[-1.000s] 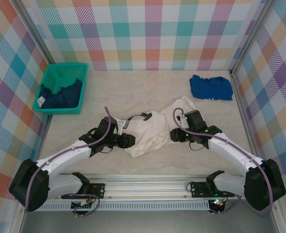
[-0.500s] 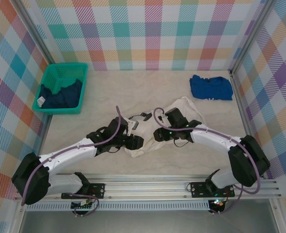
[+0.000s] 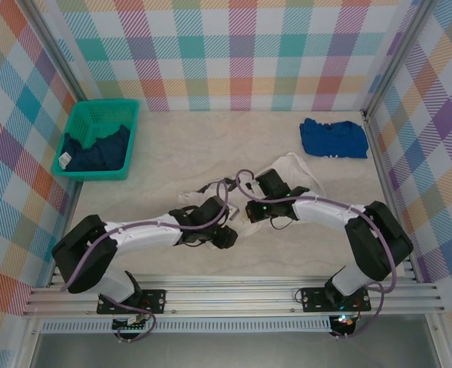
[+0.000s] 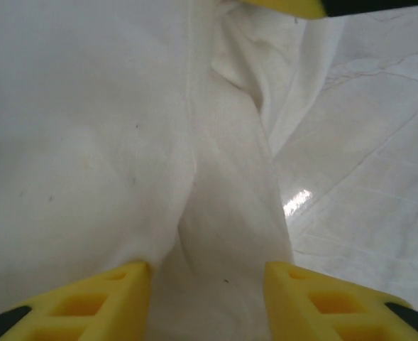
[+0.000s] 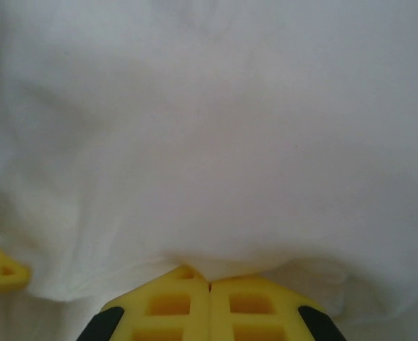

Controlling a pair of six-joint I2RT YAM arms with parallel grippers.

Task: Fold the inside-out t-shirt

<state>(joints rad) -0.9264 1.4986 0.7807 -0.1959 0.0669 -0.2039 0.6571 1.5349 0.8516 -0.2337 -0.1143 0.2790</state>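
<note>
White cotton t-shirt (image 3: 293,169), long axis near-left to far-right | left hand (image 4: 209,273) spread astride a fold | right hand (image 5: 209,283) pinching cloth alongside

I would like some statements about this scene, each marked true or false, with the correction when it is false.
1. The green basket holds a dark garment. True.
2. The blue shirt lies inside the basket. False: it lies on the table, at the far right.
3. The right hand has its fingers closed together. True.
4. The left hand has its fingers pressed shut. False: they stand apart, with cloth of the white t-shirt between them.
</note>
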